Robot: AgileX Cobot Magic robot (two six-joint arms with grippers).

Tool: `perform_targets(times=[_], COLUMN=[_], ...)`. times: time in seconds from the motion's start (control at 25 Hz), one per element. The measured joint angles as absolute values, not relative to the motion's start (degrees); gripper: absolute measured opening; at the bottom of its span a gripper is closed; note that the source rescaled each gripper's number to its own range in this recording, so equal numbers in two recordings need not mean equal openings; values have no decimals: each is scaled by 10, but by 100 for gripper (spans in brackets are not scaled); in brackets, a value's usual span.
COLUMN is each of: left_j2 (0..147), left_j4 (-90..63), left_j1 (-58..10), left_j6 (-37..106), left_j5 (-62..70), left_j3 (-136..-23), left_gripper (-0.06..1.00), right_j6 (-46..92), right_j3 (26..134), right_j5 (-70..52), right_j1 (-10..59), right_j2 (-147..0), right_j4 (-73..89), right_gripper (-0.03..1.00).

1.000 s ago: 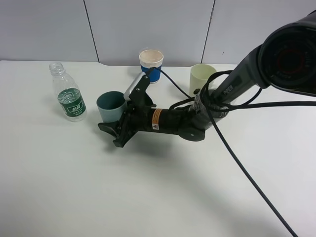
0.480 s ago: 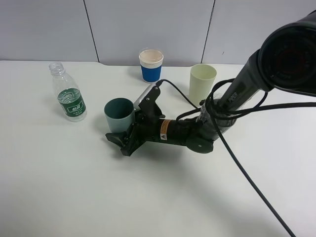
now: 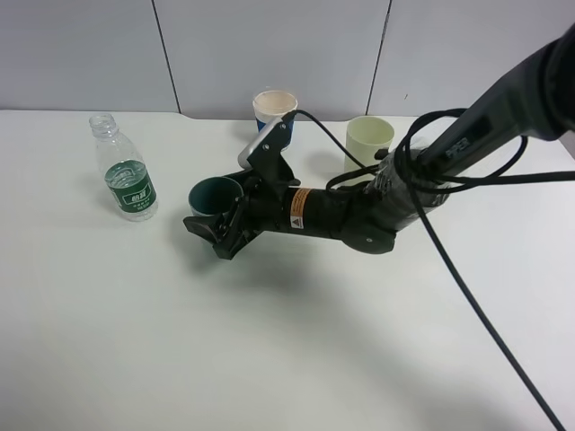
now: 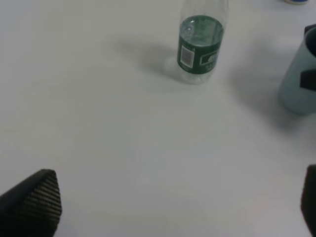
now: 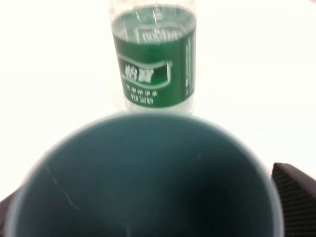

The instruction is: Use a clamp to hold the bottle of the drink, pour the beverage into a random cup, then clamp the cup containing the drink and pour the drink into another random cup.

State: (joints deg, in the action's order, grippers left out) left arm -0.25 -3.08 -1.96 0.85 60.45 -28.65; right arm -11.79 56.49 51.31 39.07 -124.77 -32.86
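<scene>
The short teal cup [image 3: 214,194] stands upright on the white table [image 3: 269,341], left of centre. My right gripper [image 3: 217,223] is open, one finger on each side of the cup's wall; whether they touch it I cannot tell. In the right wrist view the cup [image 5: 148,168] fills the lower half of the frame, its inside dark, and no beverage can be made out. The clear bottle [image 3: 125,180] with the green label stands uncapped to the cup's left, also visible behind the cup [image 5: 153,59]. The tall pale green cup [image 3: 368,144] stands behind the right arm. My left gripper [image 4: 170,207] is open, high over the table, away from the bottle [image 4: 200,47].
A white paper cup with a blue sleeve [image 3: 274,106] stands at the back behind the right gripper. Black cables [image 3: 449,269] trail from the right arm across the table's right side. The teal cup [image 4: 298,84] shows at the edge of the left wrist view.
The right gripper has gone from shut to open, and its arm has shifted. The teal cup moved slightly right and now stands between the fingers. The left gripper has not moved.
</scene>
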Motion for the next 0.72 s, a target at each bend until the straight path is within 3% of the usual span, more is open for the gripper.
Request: perform_targets(times=[0.16,0.52,0.6,0.72], left_j2=[-2,-2,-2,-2], left_j4=[-31,-31,-31,-31], left_j1=[-20,-20,-20,-20], left_j6=[9,9,9,9], left_j5=[605,605,605,605], left_j3=[-287,-287,-287,-287], left_gripper=[96,96,96,96], right_j6=[-151,-206,-190,-178], right_j3=[564,564,564,564], right_j5=[440,399,357,283], right_j1=[391,391,391,381], right_j2=[-1188,-1072,-1047,-1012], right_j4=[-355,-362,-362,-361], right_gripper=[48,48,53,70])
